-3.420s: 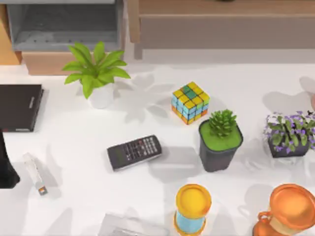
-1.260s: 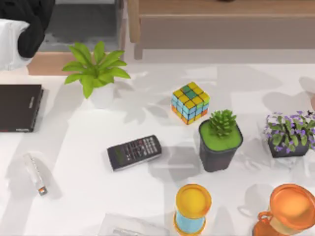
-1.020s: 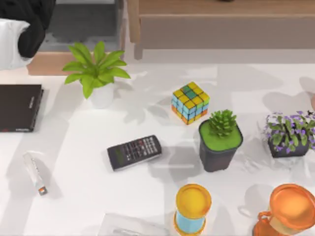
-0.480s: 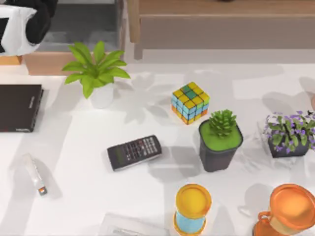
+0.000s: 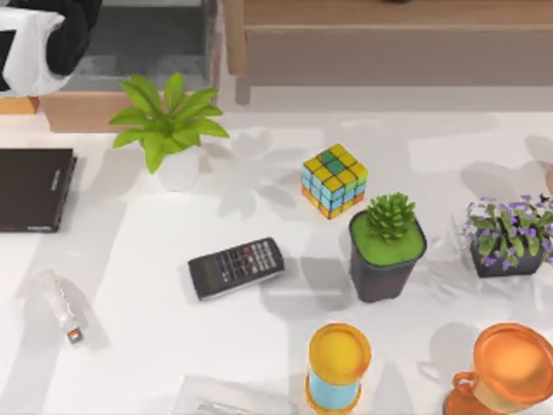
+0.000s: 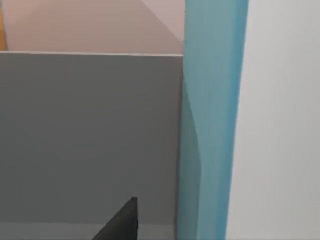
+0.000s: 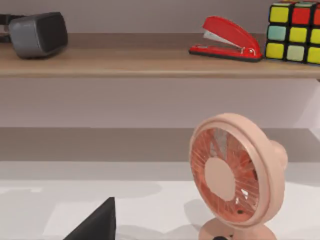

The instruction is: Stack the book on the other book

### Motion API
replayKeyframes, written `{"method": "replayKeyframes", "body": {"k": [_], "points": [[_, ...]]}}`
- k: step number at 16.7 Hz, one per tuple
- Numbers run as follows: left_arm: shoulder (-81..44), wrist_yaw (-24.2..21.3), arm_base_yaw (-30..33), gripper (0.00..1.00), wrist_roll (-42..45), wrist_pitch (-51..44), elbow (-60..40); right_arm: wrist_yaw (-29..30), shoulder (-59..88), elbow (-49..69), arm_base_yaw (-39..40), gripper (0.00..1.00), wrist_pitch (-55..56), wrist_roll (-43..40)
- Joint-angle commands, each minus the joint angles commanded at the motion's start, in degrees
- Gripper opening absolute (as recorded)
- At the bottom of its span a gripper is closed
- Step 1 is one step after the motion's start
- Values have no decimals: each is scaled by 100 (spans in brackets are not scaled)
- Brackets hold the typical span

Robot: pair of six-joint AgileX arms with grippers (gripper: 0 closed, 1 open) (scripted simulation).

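The black book (image 5: 33, 188) is lying flat on the white table (image 5: 259, 346), well left of the calculator (image 5: 236, 267). We are raising our left arm (image 5: 43, 43) beyond it, by a grey cabinet (image 5: 147, 47); the teal-blue book (image 6: 212, 120) is standing close before our left wrist camera, grip undeterminable. Rightward, a pink fan (image 7: 235, 177) is sitting below a wooden shelf (image 7: 150, 65).

Bright, even light is washing the white table (image 5: 173, 346), and soft grey shadows are spreading from the leafy plant (image 5: 169, 121) toward three o'clock and from the succulent pot (image 5: 386, 246) toward nine o'clock. The teal book (image 6: 212, 120) is looming soft-edged in the left wrist view. The fan (image 7: 232, 177) is throwing a faint shadow toward nine o'clock.
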State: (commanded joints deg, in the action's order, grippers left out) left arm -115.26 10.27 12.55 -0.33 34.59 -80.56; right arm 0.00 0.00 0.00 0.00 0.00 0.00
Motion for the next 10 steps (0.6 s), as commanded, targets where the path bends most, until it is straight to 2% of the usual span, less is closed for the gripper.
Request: {"method": "replayKeyframes", "body": {"k": [9, 10], "points": [[0, 0, 0, 2, 0, 0, 0, 0, 0, 0, 0, 100, 0, 0], [0, 0, 0, 0, 0, 0, 0, 0, 0, 0, 0, 100, 0, 0]]}}
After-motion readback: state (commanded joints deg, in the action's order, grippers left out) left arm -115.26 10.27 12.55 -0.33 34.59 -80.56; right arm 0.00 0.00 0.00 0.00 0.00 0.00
